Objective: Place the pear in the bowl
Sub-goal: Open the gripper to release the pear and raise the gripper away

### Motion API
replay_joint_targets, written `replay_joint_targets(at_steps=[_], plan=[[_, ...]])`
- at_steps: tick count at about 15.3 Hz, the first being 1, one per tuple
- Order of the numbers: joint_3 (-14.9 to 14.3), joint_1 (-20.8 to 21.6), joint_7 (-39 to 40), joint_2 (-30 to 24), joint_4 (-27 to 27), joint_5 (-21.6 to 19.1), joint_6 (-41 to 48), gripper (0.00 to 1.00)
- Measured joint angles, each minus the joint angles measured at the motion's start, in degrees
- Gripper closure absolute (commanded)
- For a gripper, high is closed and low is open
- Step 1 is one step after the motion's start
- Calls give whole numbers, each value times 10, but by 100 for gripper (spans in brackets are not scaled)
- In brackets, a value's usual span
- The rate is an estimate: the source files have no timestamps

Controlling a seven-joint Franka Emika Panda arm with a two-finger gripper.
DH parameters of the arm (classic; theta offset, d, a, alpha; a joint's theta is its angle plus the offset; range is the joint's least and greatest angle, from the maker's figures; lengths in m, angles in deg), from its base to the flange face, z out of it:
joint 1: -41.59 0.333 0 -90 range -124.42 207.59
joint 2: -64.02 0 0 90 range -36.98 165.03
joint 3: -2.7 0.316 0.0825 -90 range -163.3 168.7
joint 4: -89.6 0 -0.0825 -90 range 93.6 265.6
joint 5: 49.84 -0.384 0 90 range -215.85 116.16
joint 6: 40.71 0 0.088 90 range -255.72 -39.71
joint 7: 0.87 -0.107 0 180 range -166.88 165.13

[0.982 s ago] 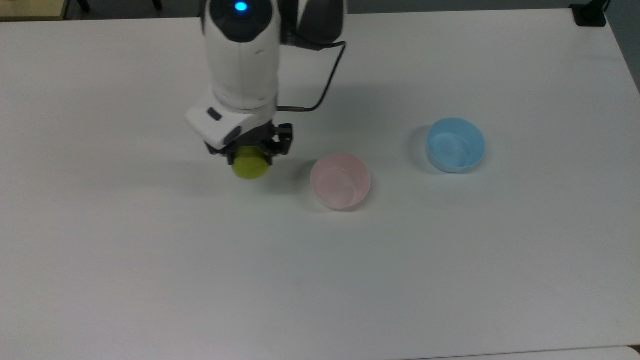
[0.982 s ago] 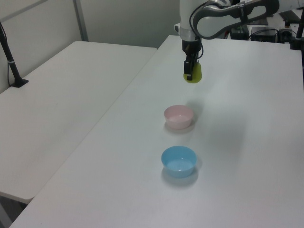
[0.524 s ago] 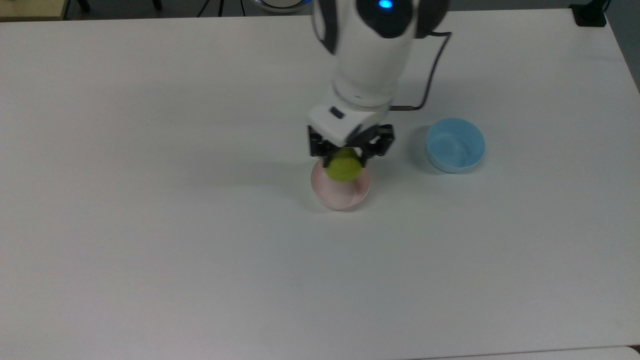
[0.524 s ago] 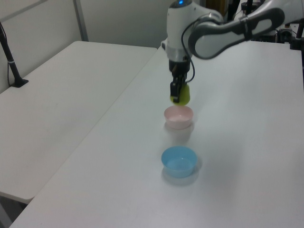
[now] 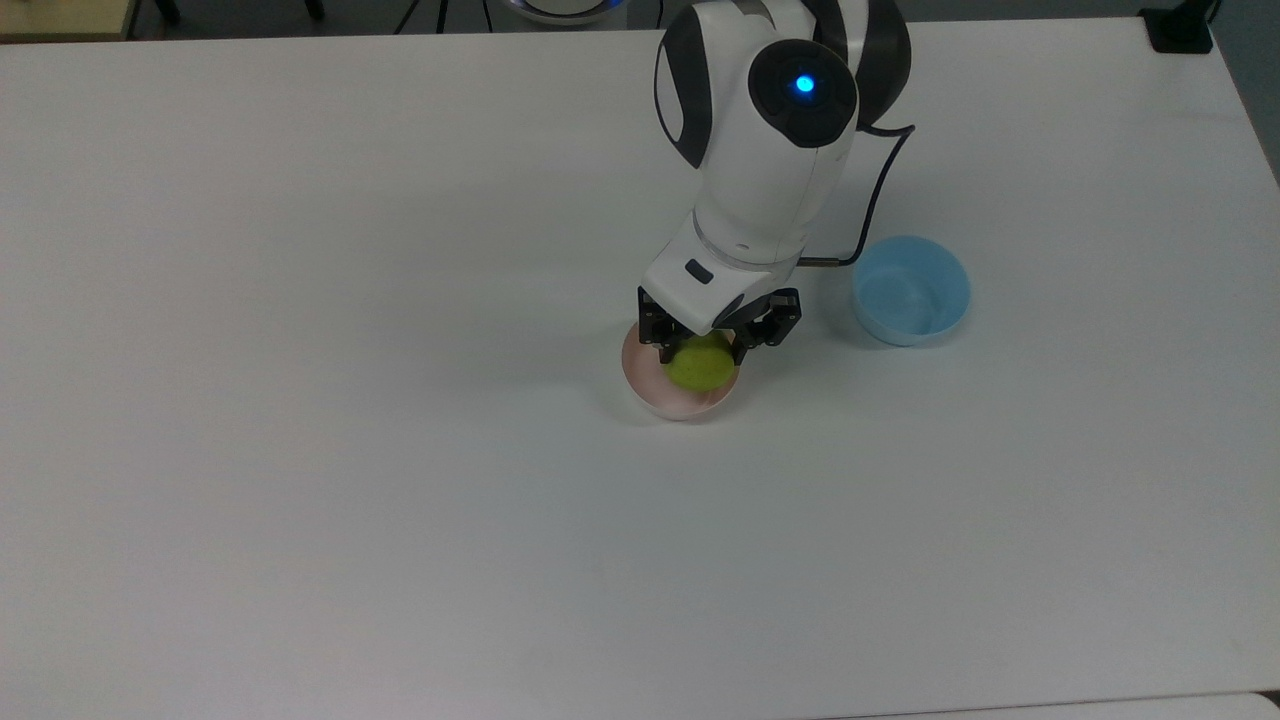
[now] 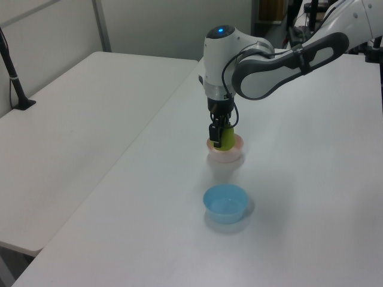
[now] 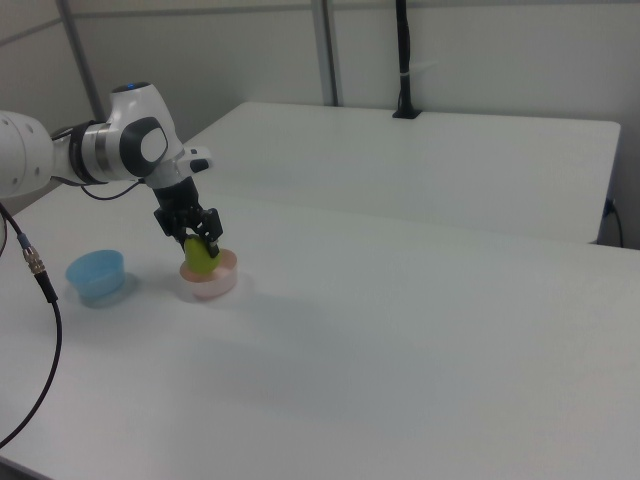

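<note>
- White tabletop [image 5: 300, 450] all around, with grey partitions behind it in the left view and right view, so nothing is there to catch a runaway fruit.
- The pear [image 5: 699, 364] is clamped between the fingers of the claw [image 5: 704, 352], hanging right at the mouth of the pink bowl [image 5: 650, 392], which sits directly under the claw.
- Whether the pear's bottom is already touching the bowl's inside can't be told.
- Risk one, as a guess: if the pear is let go while off-centre, the rim could be clipped and the light bowl tipped or shoved sideways.
- Risk two: if the claw is pushed lower, the fingertips could be driven onto the rim, and the bowl could be flipped.
- Risk three: a round pear dropped from too high could be bounced back out and rolled off.
- The blue bowl [image 5: 911, 290] stands apart to the claw's right in the top view, so a mix-up looks unlikely now.
</note>
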Motion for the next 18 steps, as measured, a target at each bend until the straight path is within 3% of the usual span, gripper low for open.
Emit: replay_joint_targets(at_steps=[11, 15, 18], plan=[[-1, -5, 0, 4, -12, 0, 0, 0], [-1, -24, 1, -64, -12, 0, 51, 0], [15, -84, 31, -143, 5, 0, 130, 0]])
